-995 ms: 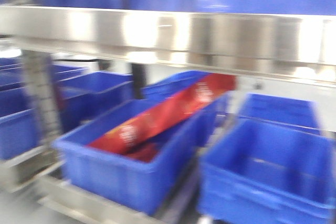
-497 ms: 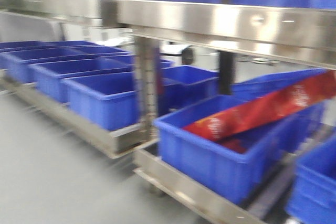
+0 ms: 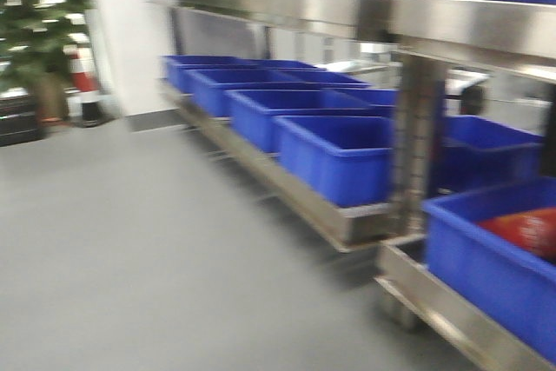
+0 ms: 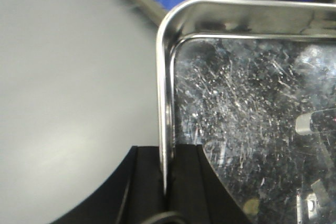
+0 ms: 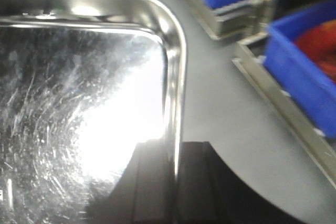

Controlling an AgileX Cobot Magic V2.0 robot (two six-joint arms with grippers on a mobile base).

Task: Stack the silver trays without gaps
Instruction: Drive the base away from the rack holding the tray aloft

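Transit with the silver tray [image 4: 252,103] — view has swung off the shelving [image 3: 415,128].
The left gripper [image 4: 167,182] and right gripper [image 5: 176,169] pinch opposite rims; blue bins [image 3: 334,154] recede, open floor [image 3: 130,241] ahead — stacking not yet begun.

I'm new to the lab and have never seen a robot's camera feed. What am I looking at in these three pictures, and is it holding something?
It is a two-armed robot on wheels. The wide picture looks ahead: grey floor, steel racks with blue bins, one holding a red packet. The other two come from cameras on its wrists. The left claw pinches the rim of a silver tray; the right claw pinches a tray rim too, probably the same tray's other side.
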